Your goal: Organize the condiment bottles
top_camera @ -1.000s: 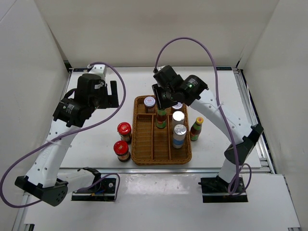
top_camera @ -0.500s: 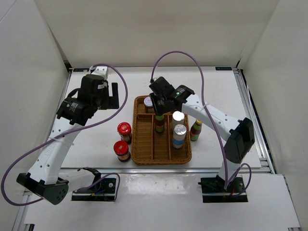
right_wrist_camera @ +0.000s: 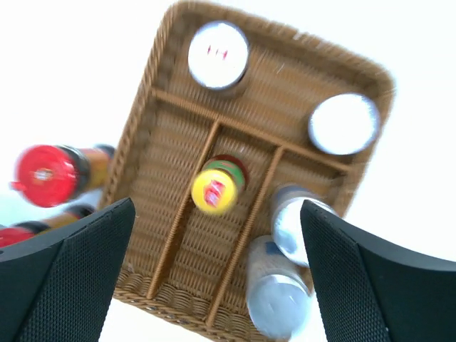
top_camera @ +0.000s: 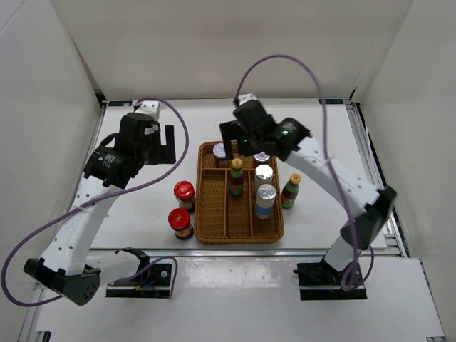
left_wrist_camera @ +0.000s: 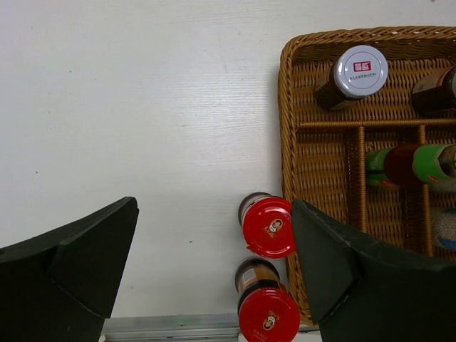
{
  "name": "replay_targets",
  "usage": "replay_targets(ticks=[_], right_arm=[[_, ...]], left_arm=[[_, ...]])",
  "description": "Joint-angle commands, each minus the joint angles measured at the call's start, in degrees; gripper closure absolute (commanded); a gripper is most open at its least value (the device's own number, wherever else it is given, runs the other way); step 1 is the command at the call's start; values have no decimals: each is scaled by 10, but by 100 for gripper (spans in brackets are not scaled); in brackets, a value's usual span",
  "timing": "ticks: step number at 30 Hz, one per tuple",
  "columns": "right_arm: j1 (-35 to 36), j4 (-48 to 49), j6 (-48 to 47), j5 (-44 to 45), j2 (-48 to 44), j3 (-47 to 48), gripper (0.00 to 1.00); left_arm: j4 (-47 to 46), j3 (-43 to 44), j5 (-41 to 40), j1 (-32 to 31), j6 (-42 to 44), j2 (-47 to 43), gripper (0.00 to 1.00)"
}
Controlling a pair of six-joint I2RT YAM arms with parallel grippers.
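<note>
Right wrist view: R gripper (right_wrist_camera: 216, 210) is hanging w/ fingers spread wide, gripping nothing. It is sitting right over a yellow-capped bottle (right_wrist_camera: 214, 191), which is standing upright on its own in the middle lane of the wicker tray (right_wrist_camera: 146, 128).

Working outward, 4 silver-lidded bottles (right_wrist_camera: 219, 44) are also sitting in the tray: 2 in the far cross section and 2 lined up in the right lane. That is making 5 of 8 looking placed, grouped by type so far. The left lane is showing no bottle.

Further out on the left, 2 red-lidded jars (left_wrist_camera: 268, 226) are standing on the table (left_wrist_camera: 107, 107), close together and just beside the tray's left rim, not in it. L gripper (left_wrist_camera: 214, 206) is hovering above the table w/ jaws apart and holding nothing. The jars are showing by its right finger in the left wrist view.

On the other side, per top external view, the second yellow-capped bottle (top_camera: 291, 187) is standing on the table just beside the tray's right rim.

So approx. 3 items are remaining, by my read. The red jars are prob. heading for the left lane, being nearest the L arm. The outside yellow-capped one is prob. joining its twin in the middle lane, on the R arm's side.
</note>
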State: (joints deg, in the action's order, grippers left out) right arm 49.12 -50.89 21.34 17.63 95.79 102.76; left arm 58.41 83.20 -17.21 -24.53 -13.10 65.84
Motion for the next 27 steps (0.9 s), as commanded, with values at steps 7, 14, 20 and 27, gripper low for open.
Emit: replay_targets(ticks=[7,14,20,27], right_arm=[[-82,-115,18,83,-210,-77,0],[-107,-57,78,77,-291,-289,0],[-107,-39,106,122,-305,-331,3],[-112,-18,125,135,-287,-356,12]], left_arm=[[0,-26,2,3,-24,-27,1],[0,-31,30,3,-40,-10,1],[0,-31,35,3,-40,-10,1],[0,-31,35,3,-40,-10,1]])
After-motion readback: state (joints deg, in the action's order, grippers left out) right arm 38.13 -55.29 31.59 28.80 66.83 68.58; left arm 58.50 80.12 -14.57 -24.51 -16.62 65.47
